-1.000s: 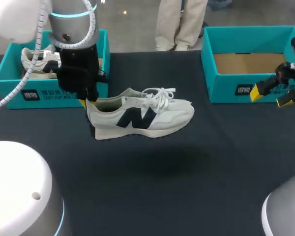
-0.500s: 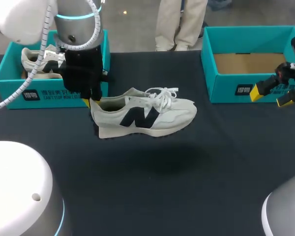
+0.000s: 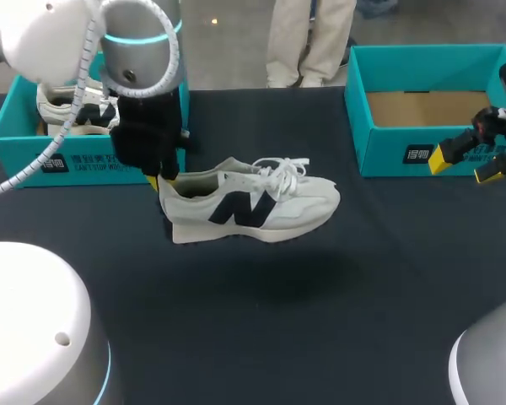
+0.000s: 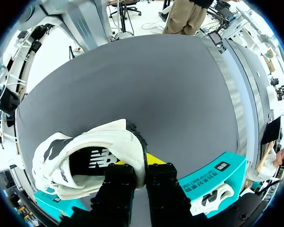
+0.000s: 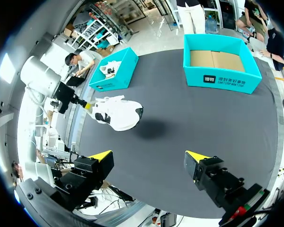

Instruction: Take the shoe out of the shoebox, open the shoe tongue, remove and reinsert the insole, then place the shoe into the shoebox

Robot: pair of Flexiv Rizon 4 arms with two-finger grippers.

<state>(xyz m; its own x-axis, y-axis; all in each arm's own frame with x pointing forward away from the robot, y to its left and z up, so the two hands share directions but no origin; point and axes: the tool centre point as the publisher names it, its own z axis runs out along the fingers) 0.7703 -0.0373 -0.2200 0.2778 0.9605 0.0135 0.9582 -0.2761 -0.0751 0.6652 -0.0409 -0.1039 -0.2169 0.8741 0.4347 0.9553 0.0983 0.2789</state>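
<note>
the left shoebox (image 3: 17,152) holds 1 other shoe (image 3: 67,105). beside it the left gripper (image 3: 162,186) is clamped on the heel collar of the shoe (image 3: 261,202), so it hangs level above the table (image 3: 261,337), likely bound for tongue work. by the empty right shoebox (image 3: 379,148), the right gripper (image 3: 471,164) hangs spread wide, holding nothing.

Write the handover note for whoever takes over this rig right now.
Left gripper: shut on the heel collar of the white sneaker, holding it above the black table.
Right gripper: open, empty, near the empty right shoebox.
Left shoebox holds a second sneaker.
Done: sneaker out of its box.
Left: open tongue, pull and refit insole, box the sneaker.
</note>
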